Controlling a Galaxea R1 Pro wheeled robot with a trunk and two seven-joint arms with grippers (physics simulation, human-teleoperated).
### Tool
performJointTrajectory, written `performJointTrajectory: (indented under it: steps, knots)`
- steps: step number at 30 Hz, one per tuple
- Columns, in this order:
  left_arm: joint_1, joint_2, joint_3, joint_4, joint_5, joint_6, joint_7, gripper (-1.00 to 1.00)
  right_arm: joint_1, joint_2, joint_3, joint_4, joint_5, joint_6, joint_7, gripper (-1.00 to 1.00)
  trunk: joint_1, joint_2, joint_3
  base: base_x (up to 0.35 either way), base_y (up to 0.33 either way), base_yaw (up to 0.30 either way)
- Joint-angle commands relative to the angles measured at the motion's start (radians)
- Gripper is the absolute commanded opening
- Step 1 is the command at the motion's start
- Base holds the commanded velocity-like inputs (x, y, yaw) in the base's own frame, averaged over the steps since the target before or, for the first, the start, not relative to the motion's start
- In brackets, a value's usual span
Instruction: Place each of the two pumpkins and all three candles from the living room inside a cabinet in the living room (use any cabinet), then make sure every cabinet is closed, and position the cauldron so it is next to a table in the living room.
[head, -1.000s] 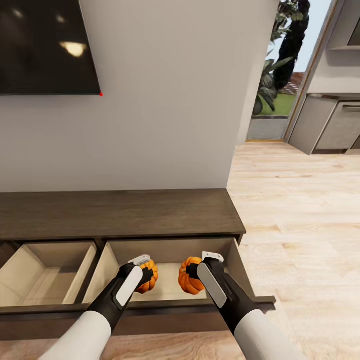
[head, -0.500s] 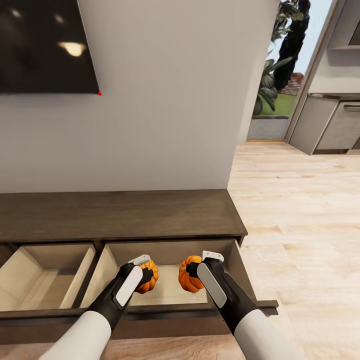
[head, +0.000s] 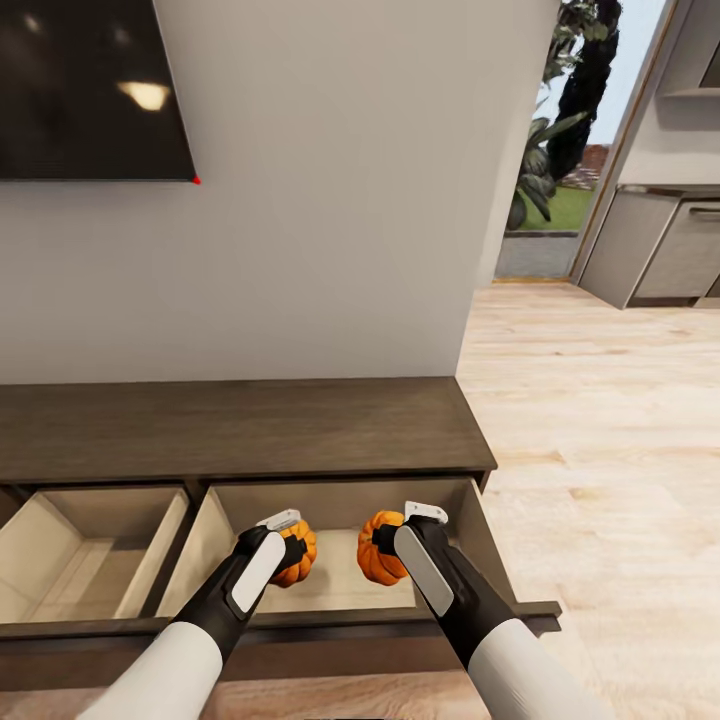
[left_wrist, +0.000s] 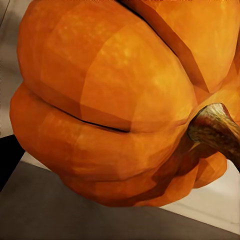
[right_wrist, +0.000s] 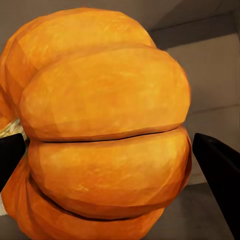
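Note:
Two orange ribbed pumpkins hang over the open right drawer of the dark-brown cabinet (head: 240, 425). My left gripper (head: 290, 540) is shut on the left pumpkin (head: 298, 555), whose brown stem shows up close in the left wrist view (left_wrist: 110, 100). The right pumpkin (head: 378, 550) sits in my right gripper (head: 398, 535), which is shut on it; a dark fingertip (right_wrist: 220, 170) flanks it (right_wrist: 105, 125) in the right wrist view. Both pumpkins are held just above the drawer's pale inside. The candles and the cauldron are out of view.
A second drawer (head: 90, 560) stands open to the left. A dark TV screen (head: 90, 90) hangs on the grey wall above. To the right, light wood floor (head: 600, 450) runs toward a doorway with plants (head: 550, 150) and grey kitchen units (head: 670, 250).
The head view has shifted slightly, so the cabinet and TV sit a little differently in frame. Both grippers and their pumpkins hold nearly the same place over the drawer.

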Motion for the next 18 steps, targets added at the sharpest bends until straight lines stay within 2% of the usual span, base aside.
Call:
performJointTrajectory:
  steps: [1, 5, 14, 15, 18]
  knots:
    - [0.000, 0.000, 0.000, 0.000, -0.003, 0.001, 0.002, -1.00, 0.000, 0.000, 0.000, 0.001, 0.000, -0.001, 0.000, -1.00, 0.004, -0.007, -0.003, 0.000, 0.000, 0.000]
    - [0.000, 0.000, 0.001, 0.000, -0.003, 0.004, 0.006, -1.00, 0.000, 0.000, 0.000, 0.023, 0.002, -0.019, 0.000, -1.00, 0.019, -0.035, -0.016, 0.000, 0.000, 0.000]
    - [0.000, 0.000, 0.001, -0.001, -0.003, 0.006, 0.007, -1.00, 0.000, 0.000, 0.000, 0.042, 0.003, -0.071, 0.000, -1.00, 0.023, -0.037, -0.050, 0.000, 0.000, 0.000]
    - [0.000, 0.000, 0.001, -0.001, -0.003, 0.005, 0.007, -1.00, 0.000, 0.000, 0.000, 0.042, 0.003, -0.072, 0.000, 1.00, 0.023, -0.037, -0.050, 0.000, 0.000, 0.000]
    - [0.000, 0.000, 0.001, -0.002, -0.003, 0.005, 0.006, -1.00, 0.000, 0.000, 0.000, 0.042, 0.003, -0.074, 0.000, 1.00, 0.023, -0.037, -0.050, 0.000, 0.000, 0.000]
